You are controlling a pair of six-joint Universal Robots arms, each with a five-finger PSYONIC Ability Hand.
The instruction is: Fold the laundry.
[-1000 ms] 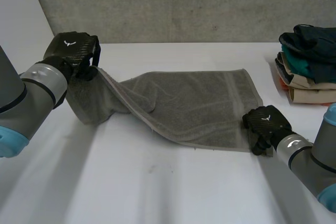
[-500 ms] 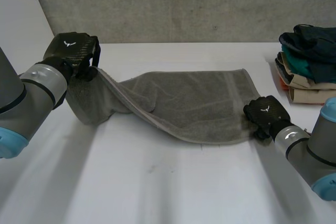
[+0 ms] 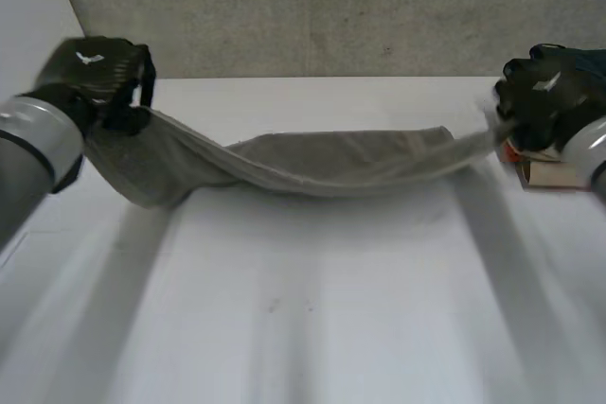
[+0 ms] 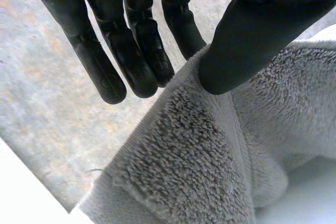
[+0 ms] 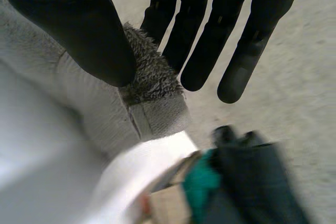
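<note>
A grey towel (image 3: 312, 166) hangs stretched between my two hands above the white table (image 3: 312, 309), sagging in the middle onto it. My left hand (image 3: 99, 78) is raised at the far left and pinches one towel corner (image 4: 210, 108) between thumb (image 4: 247, 30) and fingers (image 4: 131, 51). My right hand (image 3: 540, 101) is lifted at the far right, in front of the clothes stack. It pinches the opposite corner (image 5: 152, 87) between thumb (image 5: 79, 30) and fingers (image 5: 210, 35).
A stack of folded clothes (image 3: 559, 153), dark and teal on top, beige and orange below, sits at the table's right edge, and shows under my right hand (image 5: 236, 182). A grey concrete wall (image 3: 322, 7) stands behind the table.
My right hand closed on the towel's near right corner and lifted it up and back to the right. The towel went from lying mostly on the table, its left end held up, to hanging between both hands, sagging in the middle. My left hand rose slightly leftward.
</note>
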